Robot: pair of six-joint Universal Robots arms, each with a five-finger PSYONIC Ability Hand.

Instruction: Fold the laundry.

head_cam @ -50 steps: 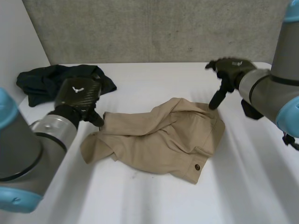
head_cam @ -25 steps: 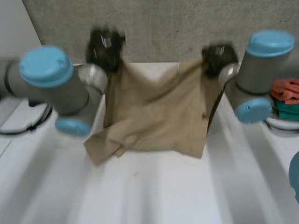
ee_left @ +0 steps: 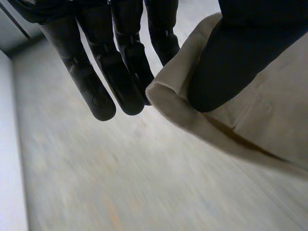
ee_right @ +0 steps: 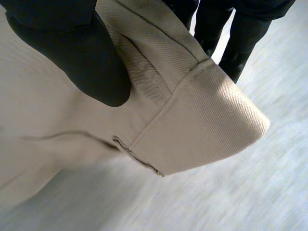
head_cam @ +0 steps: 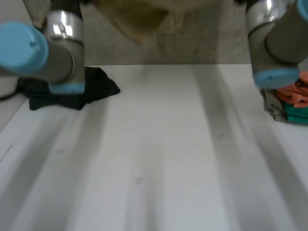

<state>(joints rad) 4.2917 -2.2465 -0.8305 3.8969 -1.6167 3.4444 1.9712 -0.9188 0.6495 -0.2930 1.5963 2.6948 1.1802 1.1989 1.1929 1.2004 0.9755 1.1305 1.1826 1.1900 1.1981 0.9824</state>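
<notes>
Tan shorts (head_cam: 140, 17) hang high above the white table (head_cam: 159, 154), between my two raised arms. In the left wrist view my left hand (ee_left: 233, 57) is shut on an edge of the tan shorts (ee_left: 262, 120), its thumb pressing the cloth against the fingers (ee_left: 120, 72). In the right wrist view my right hand (ee_right: 72, 53) is shut on a hemmed corner of the shorts (ee_right: 197, 125), thumb on one face and fingers (ee_right: 231, 33) behind the other. The cloth folds over at both grips.
A crumpled black garment (head_cam: 94, 86) lies at the table's far left, behind my left arm (head_cam: 57, 43). A stack of folded orange, teal and grey clothes (head_cam: 288, 103) sits at the right edge beneath my right arm (head_cam: 274, 38). A grey wall stands behind.
Both hands closed on the shorts' far corners and lifted them off the table, up toward the wall. The table's middle, where the shorts lay, is now bare.
</notes>
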